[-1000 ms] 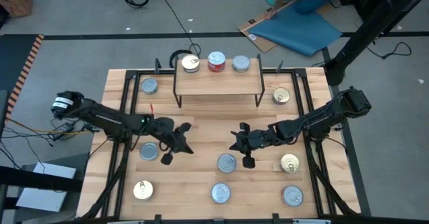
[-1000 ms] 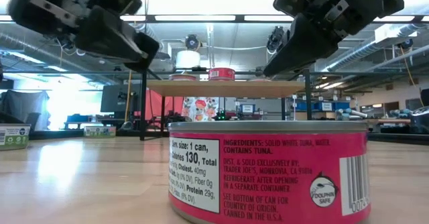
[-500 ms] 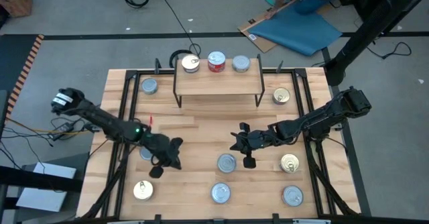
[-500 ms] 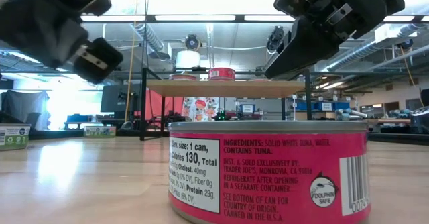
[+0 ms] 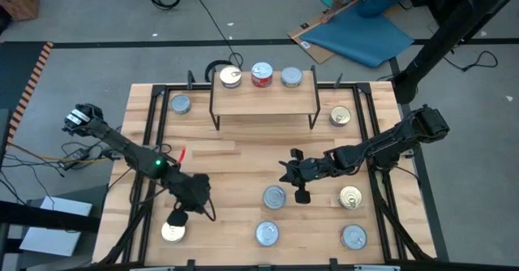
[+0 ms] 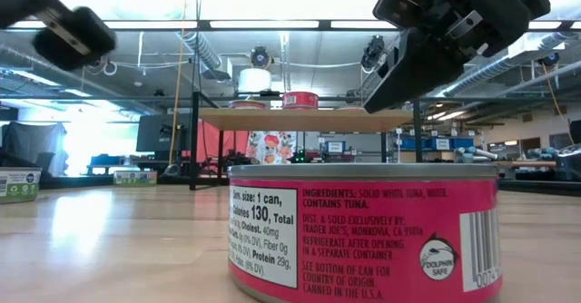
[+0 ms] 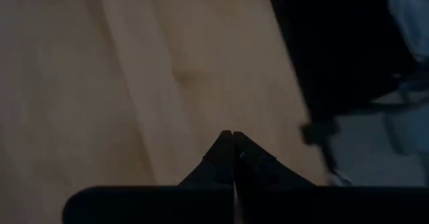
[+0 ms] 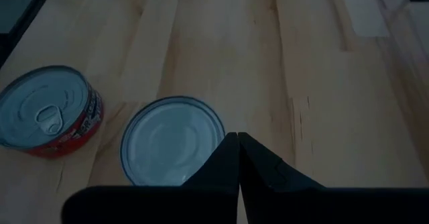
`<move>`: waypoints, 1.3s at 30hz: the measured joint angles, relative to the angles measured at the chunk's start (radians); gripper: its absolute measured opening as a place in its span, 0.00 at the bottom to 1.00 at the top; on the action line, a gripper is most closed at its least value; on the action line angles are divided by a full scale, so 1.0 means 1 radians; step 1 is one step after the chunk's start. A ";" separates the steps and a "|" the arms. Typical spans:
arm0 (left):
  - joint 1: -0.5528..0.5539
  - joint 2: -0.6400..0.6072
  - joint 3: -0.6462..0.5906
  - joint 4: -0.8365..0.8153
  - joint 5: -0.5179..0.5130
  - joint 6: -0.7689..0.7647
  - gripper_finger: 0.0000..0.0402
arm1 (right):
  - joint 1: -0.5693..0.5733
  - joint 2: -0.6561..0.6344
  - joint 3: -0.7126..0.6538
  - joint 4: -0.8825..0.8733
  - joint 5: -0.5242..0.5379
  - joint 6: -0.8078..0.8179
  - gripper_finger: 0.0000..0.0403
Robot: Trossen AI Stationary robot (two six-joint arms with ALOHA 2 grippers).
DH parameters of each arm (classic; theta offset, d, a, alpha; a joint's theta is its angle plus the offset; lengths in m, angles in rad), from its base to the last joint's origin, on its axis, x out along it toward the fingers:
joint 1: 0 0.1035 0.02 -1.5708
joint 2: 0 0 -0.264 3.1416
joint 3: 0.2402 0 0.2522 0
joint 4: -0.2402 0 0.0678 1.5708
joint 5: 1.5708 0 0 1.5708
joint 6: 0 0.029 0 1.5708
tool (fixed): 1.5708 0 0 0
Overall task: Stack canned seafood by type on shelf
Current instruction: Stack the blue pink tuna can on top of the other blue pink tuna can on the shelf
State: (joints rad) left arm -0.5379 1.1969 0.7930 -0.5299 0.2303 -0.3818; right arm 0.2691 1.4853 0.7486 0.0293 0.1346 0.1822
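Observation:
Three tins stand in a row on the shelf: a gold-topped one, a red one and a silver one. More tins lie about the table, among them a silver tin and a gold tin. My left gripper is shut and empty over the near left of the table, above and beside the gold tin. My right gripper is shut and empty just above the silver tin, with a red-labelled tin beyond it.
Other tins: silver at far left, gold at far right, gold, silver and silver toward the near right. A pink-labelled tin stands close to the low camera. Black rails run along both table sides.
My left gripper has swung from the table's middle toward the near left corner, turning as it went, and stays shut. Its arm now covers the silver tin that showed at the left.

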 joint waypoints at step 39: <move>-0.178 0.281 0.073 -0.225 0.026 -0.076 0.21 | 0.085 0.000 0.000 -0.070 0.040 0.053 0.06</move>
State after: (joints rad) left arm -0.7158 1.4776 0.8661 -0.7547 0.2562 -0.4576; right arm 0.3538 1.4853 0.7486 -0.0409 0.1743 0.2356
